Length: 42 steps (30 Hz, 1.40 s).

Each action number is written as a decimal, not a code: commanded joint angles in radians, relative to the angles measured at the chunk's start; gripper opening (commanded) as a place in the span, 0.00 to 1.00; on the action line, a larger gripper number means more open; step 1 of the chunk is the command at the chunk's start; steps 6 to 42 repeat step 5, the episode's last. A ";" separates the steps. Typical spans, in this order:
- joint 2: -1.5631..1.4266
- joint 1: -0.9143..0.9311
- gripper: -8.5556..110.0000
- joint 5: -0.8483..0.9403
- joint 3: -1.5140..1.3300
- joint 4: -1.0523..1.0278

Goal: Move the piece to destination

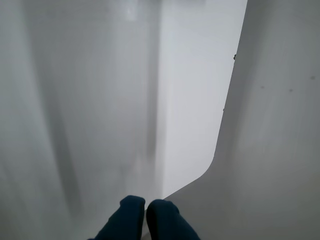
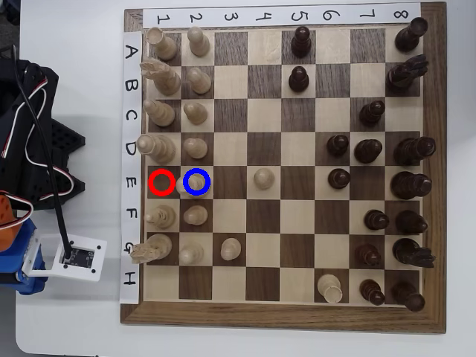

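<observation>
In the overhead view the piece (image 2: 194, 183), pale cream with a small knob on top, stands upright inside the blue ring on the light destination square (image 2: 210, 195). To its left, the dark square with the red ring (image 2: 161, 182) holds nothing. The arm (image 2: 33, 134) is folded off the board's left side, well away from the piece. In the wrist view my gripper (image 1: 145, 207) shows two dark blue fingertips pressed together with nothing between them, facing a plain white surface. The board is out of sight in that view.
The chessboard (image 2: 282, 316) carries pale pieces along its left columns and dark pieces on the right. A pale pawn (image 2: 263, 178) stands alone near the middle. A white camera module (image 2: 74, 256) and cables lie left of the board.
</observation>
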<state>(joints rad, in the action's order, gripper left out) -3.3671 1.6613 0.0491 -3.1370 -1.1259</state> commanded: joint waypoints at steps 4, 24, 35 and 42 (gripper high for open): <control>-0.060 0.000 0.07 -0.002 0.006 0.054; -0.060 0.002 0.07 -0.003 0.006 0.054; -0.060 0.002 0.07 -0.003 0.006 0.054; -0.060 0.002 0.07 -0.003 0.006 0.054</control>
